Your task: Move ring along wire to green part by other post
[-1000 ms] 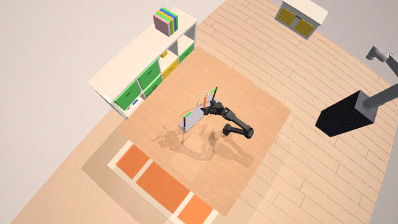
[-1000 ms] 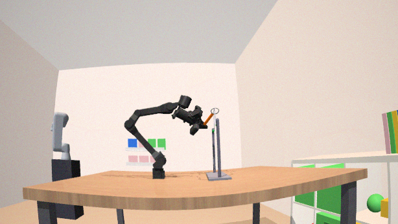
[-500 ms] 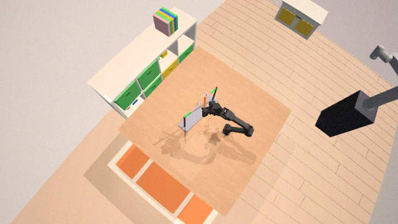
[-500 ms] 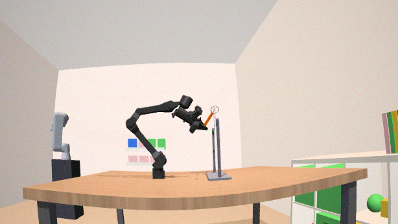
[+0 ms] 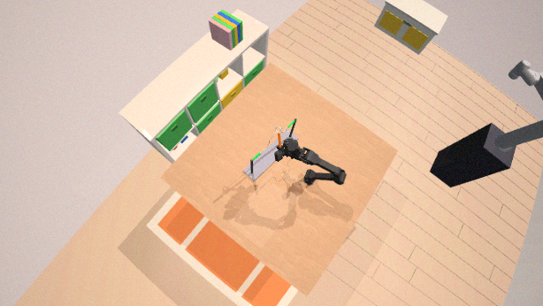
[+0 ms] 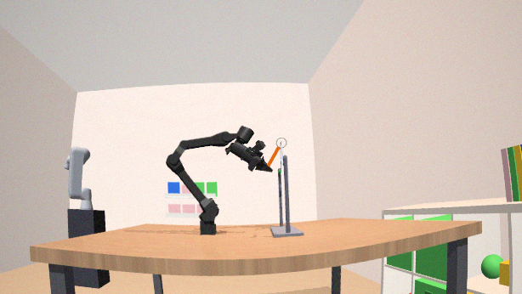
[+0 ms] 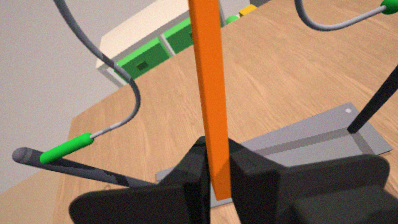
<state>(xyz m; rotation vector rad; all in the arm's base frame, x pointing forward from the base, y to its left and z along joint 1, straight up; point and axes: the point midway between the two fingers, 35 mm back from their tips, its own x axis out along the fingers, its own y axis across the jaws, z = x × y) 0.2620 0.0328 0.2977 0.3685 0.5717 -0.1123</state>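
Note:
The ring is a thin hoop at the top of the orange handle. In the exterior view it stands nearly face-on above the post tops, with a bit of wire seen inside it. Contact with the wire is too small to tell. My gripper is shut on the handle's lower end; the handle leans up toward the wire. The grey wire curves up on both sides in the wrist view, where the ring is out of sight. Green parts lie by the posts.
One post and the other post rise from the grey base. The wire's raised middle is between them. A white shelf stands beyond the table.

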